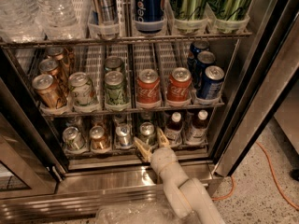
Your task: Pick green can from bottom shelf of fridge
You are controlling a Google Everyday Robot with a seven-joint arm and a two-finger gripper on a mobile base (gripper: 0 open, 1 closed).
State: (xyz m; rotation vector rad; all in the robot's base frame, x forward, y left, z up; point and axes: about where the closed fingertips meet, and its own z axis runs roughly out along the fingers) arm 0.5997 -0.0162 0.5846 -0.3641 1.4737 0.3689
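Where the fridge [117,178] stands open before us, we see the gripper [148,137] low down at the front edge of the bottom shelf [107,152], at the end of a pale arm [180,190] that rises from the lower edge of the view. Its jaws are released, the two tan fingers [141,148] spread in a V. The green can [147,129] stands upright on that shelf, in the fourth lane from the left, and its lower part shows between the spread fingers. We cannot tell whether either finger touches it.

Just left of it stands a silver-blue can [124,135], then a copper can [99,138] and a silver can [73,138]. To its right stand two dark bottles [174,126] with white caps.

On the rack above we see gold cans [46,90], green-and-white cans [115,85], two red Coca-Cola cans [148,85] and blue cans [210,80]. Higher up are water bottles [56,8], a Pepsi can [149,6] and tall green cans [189,3]. An orange cable [275,171] lies on the speckled floor to the right.
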